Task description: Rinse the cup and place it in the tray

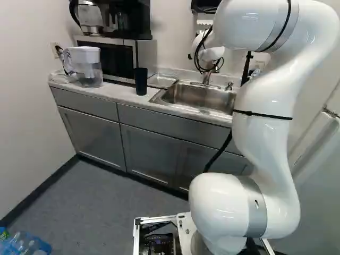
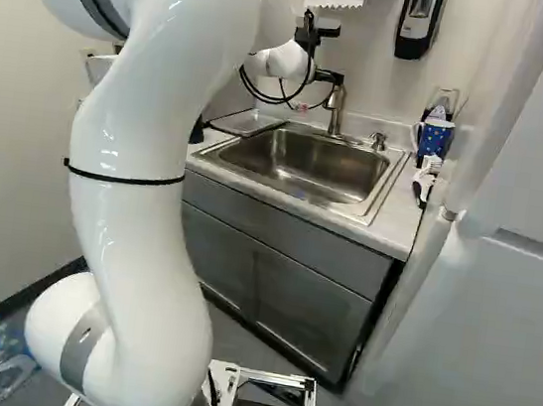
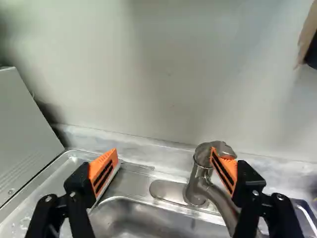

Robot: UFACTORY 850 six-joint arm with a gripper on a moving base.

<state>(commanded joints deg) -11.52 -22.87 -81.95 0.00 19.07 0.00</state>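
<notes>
- Widely, the gripper (image 2: 330,77) stands open above the sink (image 1: 194,96).
- Its right finger crowds the faucet (image 3: 198,181); contact unclear.
- Leftward lies the tray (image 1: 162,81), bordering the sink.
- Farther left, the dark cup (image 1: 141,81) stands near the counter's (image 1: 119,94) front edge.

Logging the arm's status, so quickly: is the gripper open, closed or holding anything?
Gripper: open, holding nothing; one finger overlaps the faucet in the wrist view, but whether they touch can't be told.
</notes>
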